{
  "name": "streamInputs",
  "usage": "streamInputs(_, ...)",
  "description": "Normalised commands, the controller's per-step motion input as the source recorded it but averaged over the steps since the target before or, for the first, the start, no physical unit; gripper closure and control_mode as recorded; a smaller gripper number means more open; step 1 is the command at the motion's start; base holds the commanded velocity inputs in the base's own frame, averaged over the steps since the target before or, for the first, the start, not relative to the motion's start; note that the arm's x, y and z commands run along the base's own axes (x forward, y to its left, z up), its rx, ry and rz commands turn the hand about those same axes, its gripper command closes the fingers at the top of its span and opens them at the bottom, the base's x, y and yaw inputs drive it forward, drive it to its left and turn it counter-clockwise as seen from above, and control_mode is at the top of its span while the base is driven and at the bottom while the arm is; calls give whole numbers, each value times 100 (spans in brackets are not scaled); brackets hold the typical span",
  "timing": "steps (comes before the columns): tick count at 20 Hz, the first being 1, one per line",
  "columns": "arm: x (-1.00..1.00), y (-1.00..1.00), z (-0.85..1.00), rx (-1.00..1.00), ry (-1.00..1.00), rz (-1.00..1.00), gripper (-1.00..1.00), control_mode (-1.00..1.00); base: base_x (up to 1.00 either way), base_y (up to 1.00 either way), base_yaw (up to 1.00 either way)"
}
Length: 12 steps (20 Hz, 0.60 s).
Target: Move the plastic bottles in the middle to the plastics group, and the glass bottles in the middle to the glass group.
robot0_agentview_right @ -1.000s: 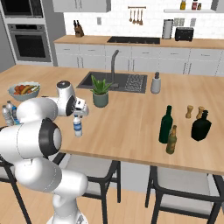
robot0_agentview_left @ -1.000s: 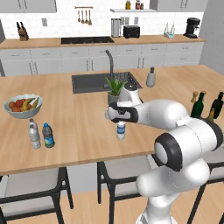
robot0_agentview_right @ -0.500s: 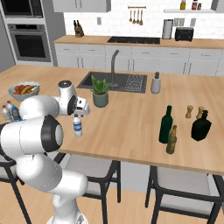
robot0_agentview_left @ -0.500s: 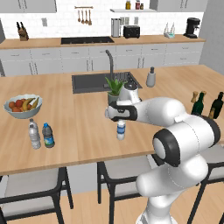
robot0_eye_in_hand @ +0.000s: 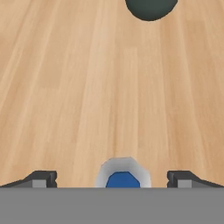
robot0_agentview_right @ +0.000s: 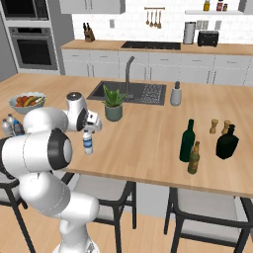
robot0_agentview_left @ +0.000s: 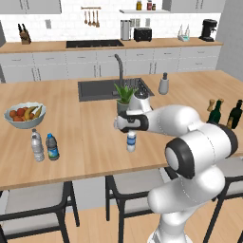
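Observation:
A small clear plastic bottle with a blue label stands in the middle of the island counter, in front of the potted plant. My gripper hangs open just above its cap. In the hand view the bottle's top lies between my two fingertips, neither touching it. At the counter's left stand a clear bottle with a pale label and a blue-tinted bottle. Far right, a tall dark green bottle stands by an olive-brown bottle and a blackish bottle.
A potted plant stands close behind the gripper, with the sink behind it. A fruit bowl sits at the left. Two wooden shakers stand behind the glass bottles. A grey dispenser is by the sink.
The gripper has come down a little over the middle bottle and stayed open. The bottle has not moved.

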Motion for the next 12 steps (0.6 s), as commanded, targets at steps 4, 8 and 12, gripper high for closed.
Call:
streamInputs(4,0,0,-20,0,0,0,-100,-100,0,0,0)
streamInputs(8,0,0,-14,0,0,0,-100,-100,0,0,0)
streamInputs(12,0,0,0,0,0,0,-100,-100,0,0,0)
